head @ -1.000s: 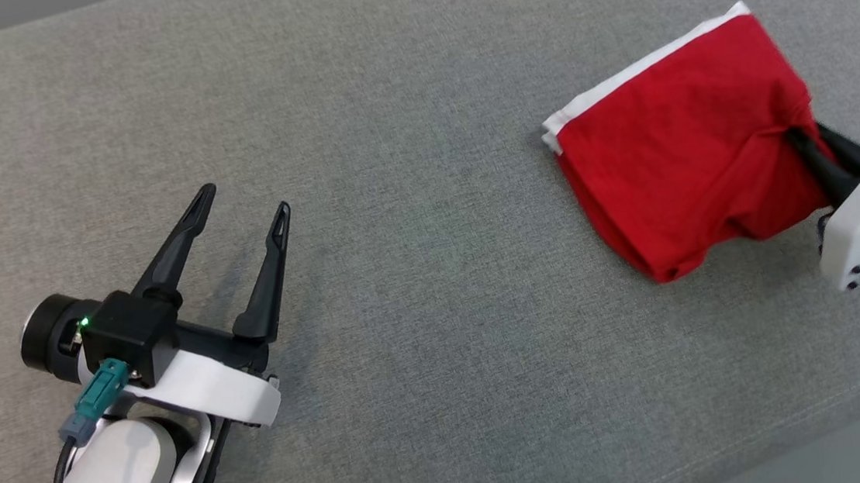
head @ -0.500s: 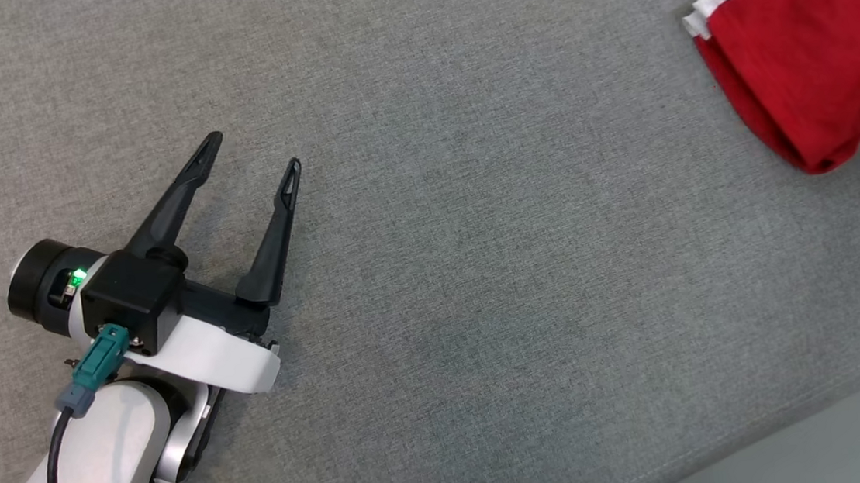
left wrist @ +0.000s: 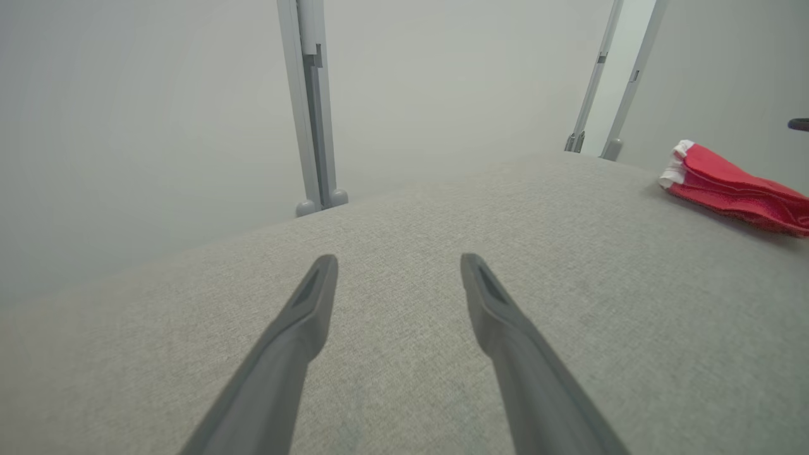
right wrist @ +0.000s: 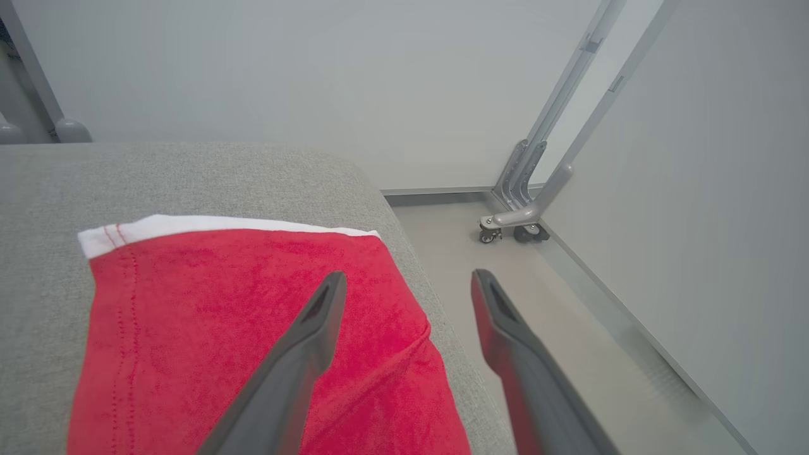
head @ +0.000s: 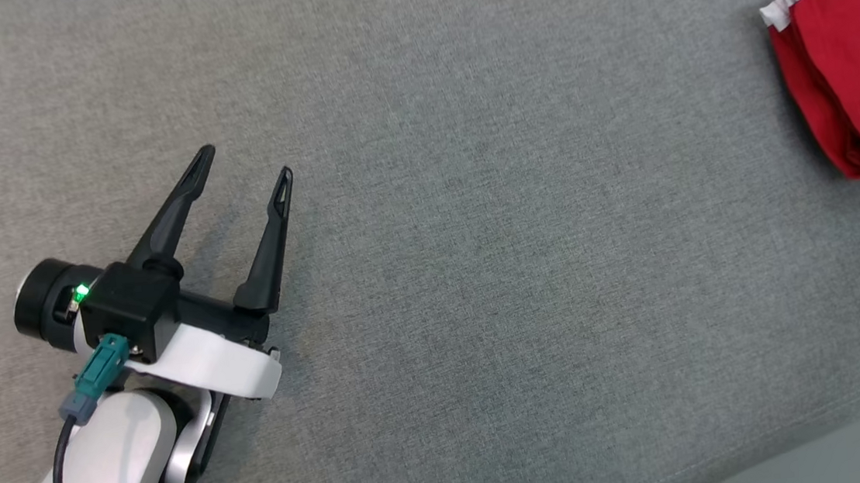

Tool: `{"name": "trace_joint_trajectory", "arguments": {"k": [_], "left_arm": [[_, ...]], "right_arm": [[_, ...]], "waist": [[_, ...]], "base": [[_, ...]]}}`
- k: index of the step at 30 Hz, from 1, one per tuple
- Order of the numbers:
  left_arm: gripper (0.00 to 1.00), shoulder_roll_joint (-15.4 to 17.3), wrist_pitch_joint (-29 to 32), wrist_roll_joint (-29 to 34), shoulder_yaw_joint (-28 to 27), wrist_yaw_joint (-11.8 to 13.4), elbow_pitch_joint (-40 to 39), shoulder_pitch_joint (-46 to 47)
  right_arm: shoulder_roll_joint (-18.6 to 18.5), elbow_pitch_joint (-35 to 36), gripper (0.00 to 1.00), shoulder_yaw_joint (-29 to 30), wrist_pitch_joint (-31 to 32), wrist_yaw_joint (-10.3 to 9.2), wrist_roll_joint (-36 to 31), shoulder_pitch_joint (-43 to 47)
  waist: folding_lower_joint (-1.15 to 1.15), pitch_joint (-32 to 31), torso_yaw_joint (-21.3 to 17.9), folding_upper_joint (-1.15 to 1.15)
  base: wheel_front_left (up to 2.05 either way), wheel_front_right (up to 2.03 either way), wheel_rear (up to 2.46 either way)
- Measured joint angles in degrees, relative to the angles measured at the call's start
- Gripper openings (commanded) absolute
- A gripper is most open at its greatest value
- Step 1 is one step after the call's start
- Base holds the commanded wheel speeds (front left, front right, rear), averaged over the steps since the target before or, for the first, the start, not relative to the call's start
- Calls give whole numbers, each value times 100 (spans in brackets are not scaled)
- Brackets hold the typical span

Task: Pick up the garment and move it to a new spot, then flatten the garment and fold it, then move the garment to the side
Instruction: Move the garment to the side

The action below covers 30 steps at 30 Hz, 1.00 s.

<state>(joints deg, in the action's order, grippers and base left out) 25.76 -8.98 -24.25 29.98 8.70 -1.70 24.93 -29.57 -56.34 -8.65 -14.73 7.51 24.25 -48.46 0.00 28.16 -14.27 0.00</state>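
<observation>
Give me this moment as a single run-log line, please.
garment: red, folded, lying near right edge of grey surface | left gripper: open, empty, over that surface | right gripper: open, empty, above garment

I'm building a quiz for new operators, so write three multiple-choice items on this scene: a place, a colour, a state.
1. In the head view, where on the grey fabric surface does the folded red cloth garment lie? A. its centre B. its far right edge C. its left edge
2. What colour is the garment's trim band? A. white B. blue C. black
3. How does the right gripper stand? A. shut on the garment B. shut on nothing C. open, holding nothing
1 B: it sits at that view's right border. 2 A: a white strip lines its hem. 3 C: its fingers stand apart in the right wrist view.
</observation>
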Motion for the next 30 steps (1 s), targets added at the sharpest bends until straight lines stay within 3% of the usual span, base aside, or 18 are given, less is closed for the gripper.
{"name": "trace_joint_trajectory", "arguments": {"k": [5,12,15,21,30], "left_arm": [[100,-74,-165,-152,-120,138,123,-238],[100,-164,-342,-400,-336,359,220,-682],[100,-242,-417,-481,-433,434,244,-830],[100,-310,-519,-568,-611,575,249,-1151],[100,-364,-568,-664,-821,725,183,-1599]], "right_arm": [[280,987,100,772,-33,0,-260,480],[1343,2769,100,1562,-43,0,-1055,1729],[1778,3450,100,1610,-42,0,-1288,2224],[2297,4670,100,1567,322,0,-1610,3032],[2598,5731,100,1493,898,0,-1885,4011]], "waist": [[0,-314,72,0],[0,-850,258,0],[0,-1042,414,0],[0,-1439,771,0],[0,-1996,1369,0]], "base": [[0,0,0],[0,0,0],[0,0,0],[0,0,0],[0,0,0]]}}
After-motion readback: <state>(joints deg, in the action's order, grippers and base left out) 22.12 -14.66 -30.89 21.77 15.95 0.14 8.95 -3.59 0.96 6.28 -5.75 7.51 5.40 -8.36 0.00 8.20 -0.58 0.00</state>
